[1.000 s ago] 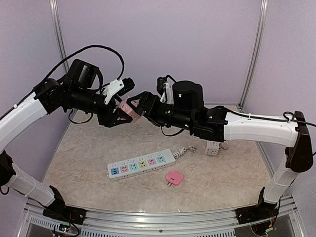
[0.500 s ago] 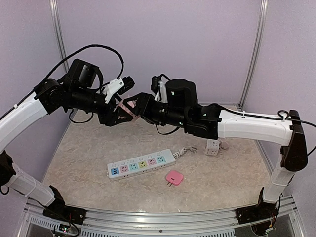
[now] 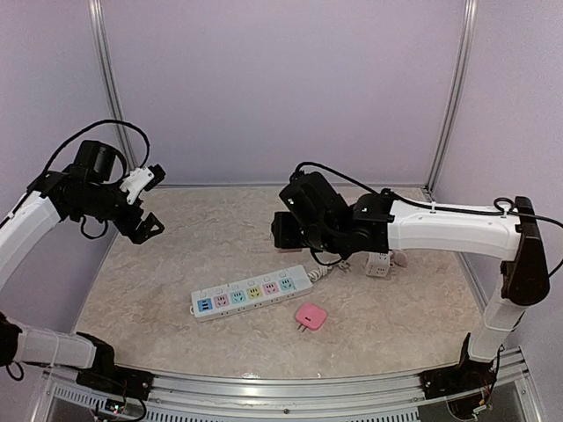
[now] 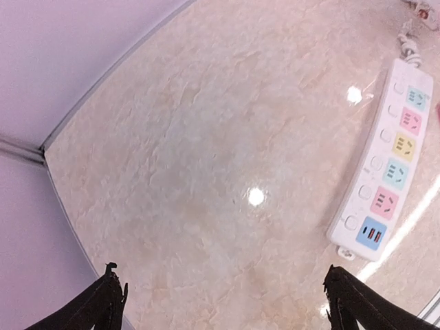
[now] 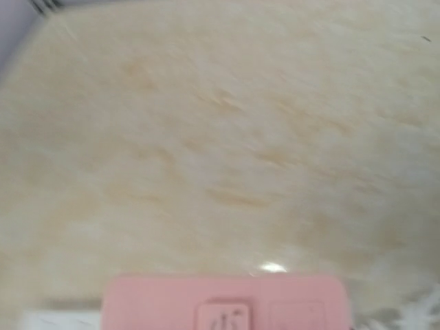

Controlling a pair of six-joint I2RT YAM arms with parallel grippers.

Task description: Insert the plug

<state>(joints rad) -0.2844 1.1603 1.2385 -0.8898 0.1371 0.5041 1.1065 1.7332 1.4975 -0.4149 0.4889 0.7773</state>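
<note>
The plug (image 5: 227, 302) is a small pink block of hard plastic. It is probably light and stiff, with smooth faces that could twist in a loose grip. It is best pinched across its flat sides, leaving the prong end free. The prongs cannot be seen here.

The right end effector (image 3: 283, 233) grips it in the air, above the strip (image 3: 253, 293) near its corded end. That arm reaches in from the right edge of the bench (image 3: 220, 246), with its wrist bent down.

The left end effector (image 3: 151, 200) is wide open and empty. It is raised near the left edge with its arm folded back.

A second plug (image 3: 310, 316) lies just in front of the strip. The strip looks light and may slide when pushed.
</note>
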